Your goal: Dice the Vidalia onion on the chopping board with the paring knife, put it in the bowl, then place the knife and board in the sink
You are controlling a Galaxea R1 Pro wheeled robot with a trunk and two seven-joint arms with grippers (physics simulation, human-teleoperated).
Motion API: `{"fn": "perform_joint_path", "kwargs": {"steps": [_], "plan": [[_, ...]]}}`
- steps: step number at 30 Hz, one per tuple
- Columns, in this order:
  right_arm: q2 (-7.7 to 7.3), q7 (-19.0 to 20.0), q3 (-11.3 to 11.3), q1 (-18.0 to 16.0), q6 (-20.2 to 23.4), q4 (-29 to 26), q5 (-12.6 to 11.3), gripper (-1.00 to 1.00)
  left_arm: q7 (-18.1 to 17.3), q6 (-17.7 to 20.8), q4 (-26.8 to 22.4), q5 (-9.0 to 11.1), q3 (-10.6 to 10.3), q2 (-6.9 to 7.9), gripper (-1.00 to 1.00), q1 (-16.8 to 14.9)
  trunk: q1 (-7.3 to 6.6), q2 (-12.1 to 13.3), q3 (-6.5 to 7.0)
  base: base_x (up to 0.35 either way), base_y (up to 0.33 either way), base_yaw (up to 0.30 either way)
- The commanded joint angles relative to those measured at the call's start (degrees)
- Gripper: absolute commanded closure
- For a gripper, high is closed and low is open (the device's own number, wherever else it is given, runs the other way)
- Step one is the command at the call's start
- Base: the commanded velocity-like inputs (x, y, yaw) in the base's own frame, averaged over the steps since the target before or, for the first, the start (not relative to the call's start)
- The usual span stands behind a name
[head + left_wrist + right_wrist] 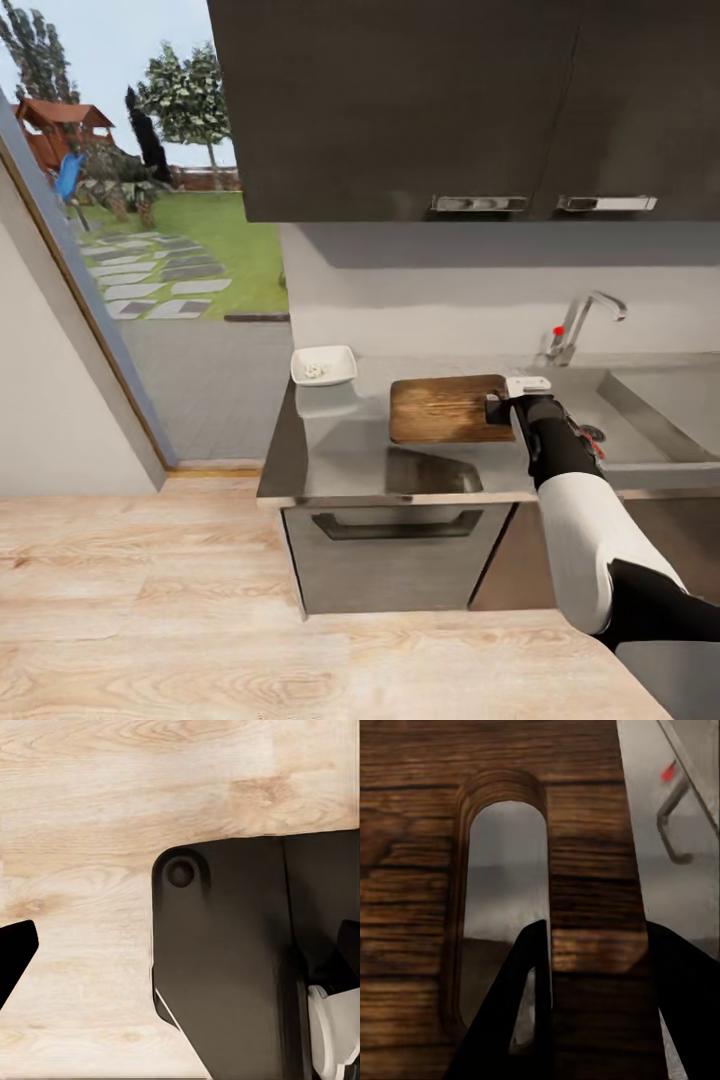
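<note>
Chopping board (445, 409), dark-brown wood, sits lifted above the grey surface (340, 460), roughly level; we note its dark shadow on the surface below it, toward the front edge. Our right tool (497, 408) grips the board at its short edge nearest the sink (660, 410). In the right wrist view the board (450, 810) fills most of the picture at close range: one dark finger (521, 997) passes through the slot handle (506, 907), the other lies outside the board's edge, so the right tool is closed on the board across the strip of wood between slot and edge.

Bowl (323, 365), white and squarish, rests near the surface's back left corner, well apart from the board, with small white onion dice (316, 371) inside. The sink lies at the right end of the surface, its chrome tap (580, 325) with a red dot standing at the back edge.

The left wrist view shows light wooden floor (90, 810) and a dark part of the robot's body (225, 960); a dark finger tip of the left tool (15, 952) enters at the picture's edge, and we cannot tell how far that tool is open.
</note>
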Motion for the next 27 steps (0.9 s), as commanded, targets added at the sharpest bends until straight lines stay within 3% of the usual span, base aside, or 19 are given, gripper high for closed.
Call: {"fn": "perform_joint_path", "kwargs": {"steps": [1,13,27], "plan": [[0.1,0.4,-0.2,-0.1,0.2,-0.1,0.5,1.0,0.2,-0.1,-0.1,0.6,-0.5,0.04,-1.0,0.0,0.01,-0.1,-0.06,-0.217,-0.259,-0.158],[0.26,0.4,-0.2,-0.1,0.0,1.2,0.5,1.0,0.2,-0.1,-0.1,0.6,-0.5,-0.12,-1.0,0.0,0.01,-0.1,0.21,-0.066,-0.307,-0.086],[0.35,0.4,-0.1,-0.1,-0.1,2.2,0.4,1.0,0.2,-0.1,-0.2,0.6,-0.5,-0.33,-1.0,0.0,0.01,-0.1,0.21,0.184,-0.252,0.04]]}}
